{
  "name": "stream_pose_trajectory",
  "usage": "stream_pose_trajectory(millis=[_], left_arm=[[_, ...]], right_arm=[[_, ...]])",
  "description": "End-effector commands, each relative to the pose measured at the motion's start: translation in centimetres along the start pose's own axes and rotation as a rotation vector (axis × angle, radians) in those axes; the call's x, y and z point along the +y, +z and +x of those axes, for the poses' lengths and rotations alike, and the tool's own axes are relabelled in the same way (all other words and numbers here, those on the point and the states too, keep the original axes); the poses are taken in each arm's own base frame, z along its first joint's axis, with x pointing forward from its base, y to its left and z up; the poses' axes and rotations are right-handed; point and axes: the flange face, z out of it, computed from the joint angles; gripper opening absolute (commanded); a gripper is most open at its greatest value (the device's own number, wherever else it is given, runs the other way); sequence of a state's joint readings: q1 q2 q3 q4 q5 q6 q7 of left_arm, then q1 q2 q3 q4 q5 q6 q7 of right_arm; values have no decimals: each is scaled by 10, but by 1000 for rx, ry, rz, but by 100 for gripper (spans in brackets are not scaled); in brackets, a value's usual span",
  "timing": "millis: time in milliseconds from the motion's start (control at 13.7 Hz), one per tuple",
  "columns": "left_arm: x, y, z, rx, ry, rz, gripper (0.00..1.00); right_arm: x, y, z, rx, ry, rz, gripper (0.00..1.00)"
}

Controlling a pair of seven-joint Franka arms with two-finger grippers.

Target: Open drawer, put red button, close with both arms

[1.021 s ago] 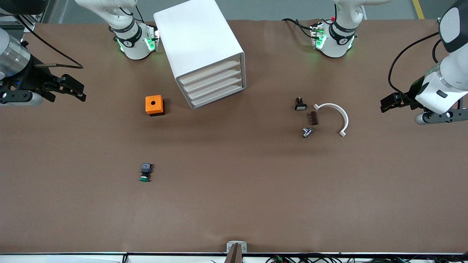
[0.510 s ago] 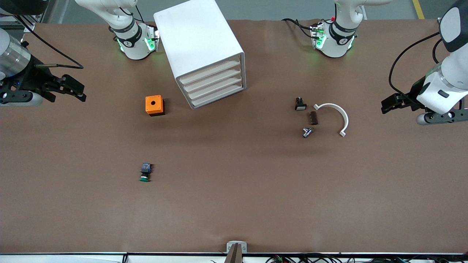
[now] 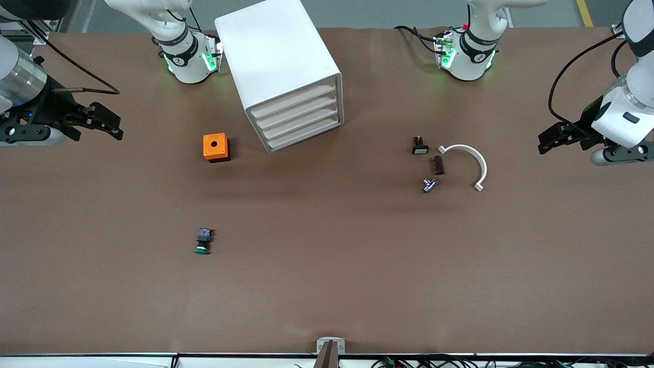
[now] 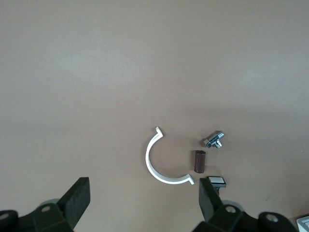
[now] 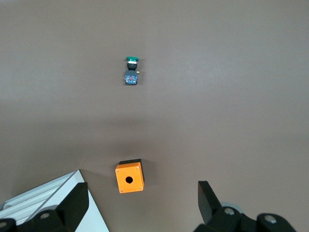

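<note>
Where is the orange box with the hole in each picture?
Front view: the orange box sits on the table beside the white drawer cabinet, toward the right arm's end.
Left wrist view: not in it.
Right wrist view: the box shows beside the cabinet's corner, the shared landmark.

White drawer cabinet (image 3: 283, 71), orange box (image 3: 216, 147), green-capped button (image 3: 203, 242), white clamp (image 3: 472, 163), brown table (image 3: 327, 286).

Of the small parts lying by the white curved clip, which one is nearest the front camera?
The shiny metal fitting. It lies lower in the front view than the brown cylinder and the black white-faced switch, beside the white curved clip and its lower end.
</note>
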State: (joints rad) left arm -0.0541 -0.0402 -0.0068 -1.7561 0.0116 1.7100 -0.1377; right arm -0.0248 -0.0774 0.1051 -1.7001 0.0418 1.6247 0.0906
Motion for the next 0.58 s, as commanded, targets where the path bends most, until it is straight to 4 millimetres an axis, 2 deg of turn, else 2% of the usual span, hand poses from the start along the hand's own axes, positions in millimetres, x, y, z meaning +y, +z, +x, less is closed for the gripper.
stream_pose_trajectory(millis=[0,510], left_arm=[[-4,-1,-7,1,10,-17,99],[-7,-5,-7,8,6,-18,99]], right_arm=[[-7,-3,-10,13,3,10,100],[-12,-2,-10,13,-6,7,100]])
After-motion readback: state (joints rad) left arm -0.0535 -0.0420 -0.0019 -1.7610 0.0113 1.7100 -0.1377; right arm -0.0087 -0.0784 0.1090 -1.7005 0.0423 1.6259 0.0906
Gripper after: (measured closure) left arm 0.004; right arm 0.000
